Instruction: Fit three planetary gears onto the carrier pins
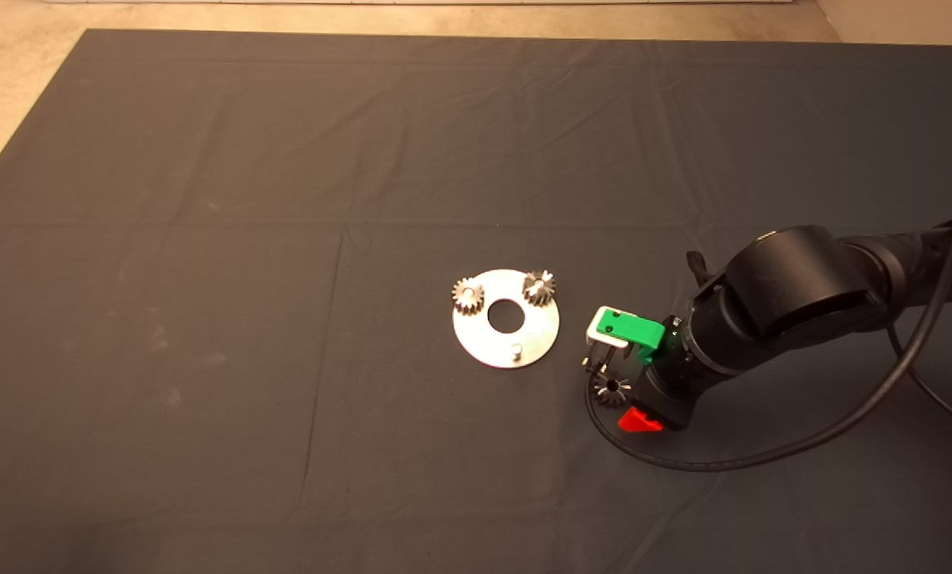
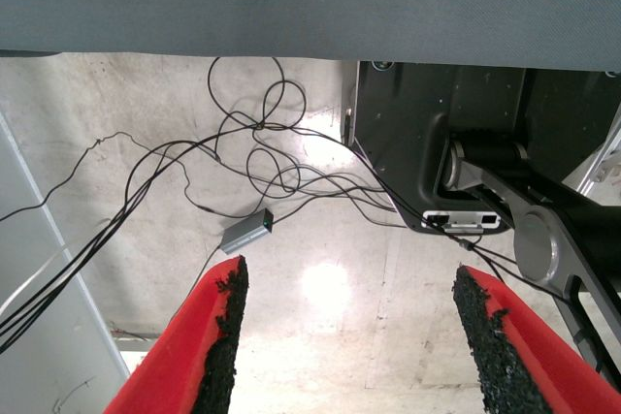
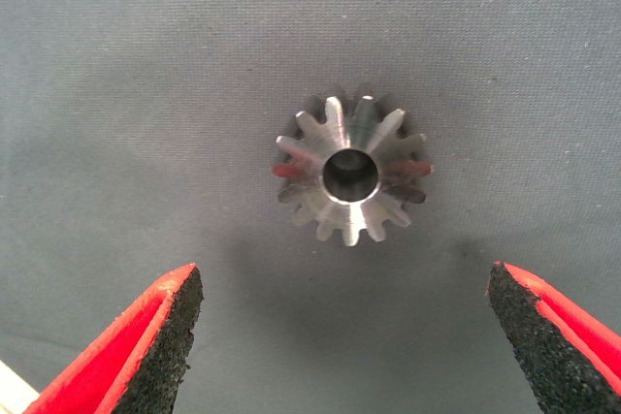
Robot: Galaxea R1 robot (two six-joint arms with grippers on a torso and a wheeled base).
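The shiny round carrier disc (image 1: 476,339) lies at mid-mat. Two planetary gears sit on its far carrier pins, one to the left (image 1: 468,296) and one to the right (image 1: 538,286). The near pin (image 1: 516,349) stands bare. The third gear (image 1: 611,389) lies flat on the mat to the right of the disc. My right gripper (image 1: 615,384) hangs just above it, open. In the right wrist view the gear (image 3: 351,174) lies ahead of the gripper (image 3: 349,336), between the spread fingers (image 3: 146,346) and untouched. My left gripper (image 2: 344,336) is parked off the mat, open and empty.
The right arm's black cable (image 1: 683,464) loops through the air in front of the gripper. The left wrist view looks at the floor, with tangled cables (image 2: 262,143), a small grey box (image 2: 245,232) and a black machine base (image 2: 456,133).
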